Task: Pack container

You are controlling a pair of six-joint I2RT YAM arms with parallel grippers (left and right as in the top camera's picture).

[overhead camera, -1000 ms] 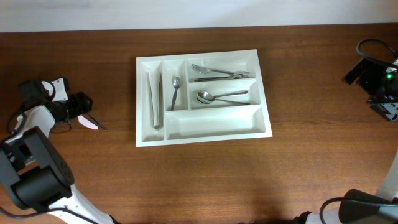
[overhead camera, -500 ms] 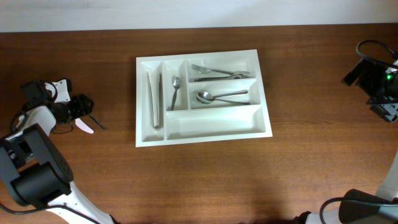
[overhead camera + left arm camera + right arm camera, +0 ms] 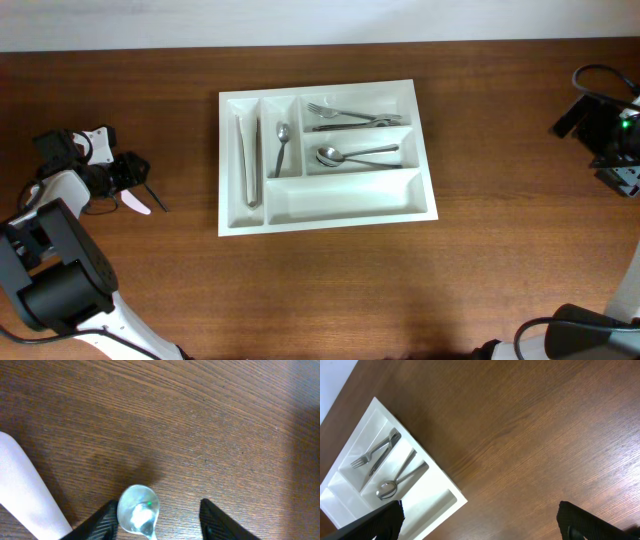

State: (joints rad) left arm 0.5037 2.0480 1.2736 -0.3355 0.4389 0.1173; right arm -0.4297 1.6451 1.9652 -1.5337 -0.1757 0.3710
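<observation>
The container [image 3: 327,212] is a white cutlery tray in the middle of the table. It holds tongs [image 3: 247,160], a small spoon [image 3: 280,148], forks [image 3: 350,117] and spoons [image 3: 352,155]; its long front compartment is bare. My left gripper [image 3: 138,183] is open at the far left, low over the table. In the left wrist view, the left gripper [image 3: 160,527] has a metal spoon [image 3: 138,510] lying between its fingers, close to the left finger [image 3: 102,524]. My right gripper [image 3: 482,530] is open and empty at the far right; it also shows in the overhead view [image 3: 608,130].
A white plastic utensil [image 3: 25,495] lies on the wood just left of the left fingers; it also shows in the overhead view [image 3: 138,203]. The tray's corner [image 3: 451,505] shows in the right wrist view. A cable [image 3: 590,72] runs at the right edge.
The left gripper has shifted slightly right and toward the front, and the white utensil beside it has shifted a little. The tray and the right arm have not moved.
</observation>
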